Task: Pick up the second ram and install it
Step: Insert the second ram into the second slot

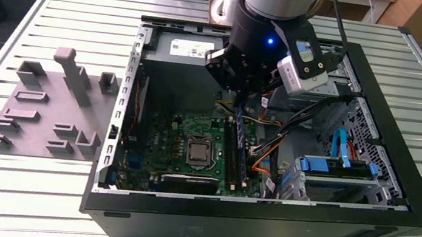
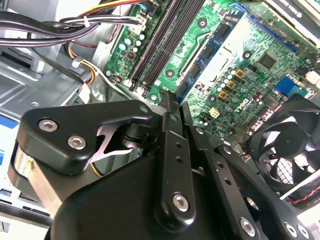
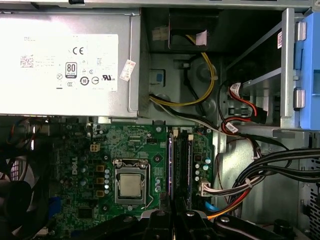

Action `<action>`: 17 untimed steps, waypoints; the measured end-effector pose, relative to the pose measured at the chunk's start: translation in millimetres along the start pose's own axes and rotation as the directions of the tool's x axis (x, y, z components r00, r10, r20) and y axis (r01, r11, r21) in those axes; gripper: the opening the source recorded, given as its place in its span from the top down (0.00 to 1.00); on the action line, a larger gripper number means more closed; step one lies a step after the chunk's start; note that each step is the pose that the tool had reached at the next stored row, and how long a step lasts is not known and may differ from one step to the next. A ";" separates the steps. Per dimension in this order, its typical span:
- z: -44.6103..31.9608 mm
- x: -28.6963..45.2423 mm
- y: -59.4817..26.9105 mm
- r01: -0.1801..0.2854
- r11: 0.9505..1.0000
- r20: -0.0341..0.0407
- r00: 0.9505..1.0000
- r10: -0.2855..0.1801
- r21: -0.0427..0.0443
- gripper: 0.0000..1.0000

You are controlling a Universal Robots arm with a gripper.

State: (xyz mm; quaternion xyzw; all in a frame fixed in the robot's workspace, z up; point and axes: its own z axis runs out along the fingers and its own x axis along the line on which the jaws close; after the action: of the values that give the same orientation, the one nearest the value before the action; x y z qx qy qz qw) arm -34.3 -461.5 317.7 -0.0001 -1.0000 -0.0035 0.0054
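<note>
Over the open computer case (image 1: 418, 222) on the slatted table (image 1: 37, 194), one robot arm reaches down with its gripper (image 1: 240, 95) just above the green motherboard (image 1: 163, 143). The second ram (image 1: 237, 149) stands on edge at the long black slots (image 2: 165, 37) beside the processor socket (image 3: 131, 185). Its long axis runs along the slots, away from the case's front edge toward the power supply (image 3: 65, 60), and its upper end reaches up between the fingers. In the first wrist view the stick (image 3: 171, 170) shows edge-on as a thin line beside the slots, running straight out from between the fingertips (image 3: 159, 216). The jaws are nearly together, closed on the stick's flat faces. I count one ram stick, one processor socket, one fan (image 2: 290, 145) and one grey fixture plate (image 1: 45, 109), which lies on the table outside the case. How deep the stick sits in its slot I cannot tell.
</note>
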 end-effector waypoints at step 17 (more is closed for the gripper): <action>25.9 -1.6 -3.8 0.001 1.000 -0.005 1.000 -0.001 -0.002 0.86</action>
State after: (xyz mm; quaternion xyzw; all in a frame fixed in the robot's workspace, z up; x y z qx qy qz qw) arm -33.0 -465.1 291.8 0.0006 -1.0000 -0.0046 0.0080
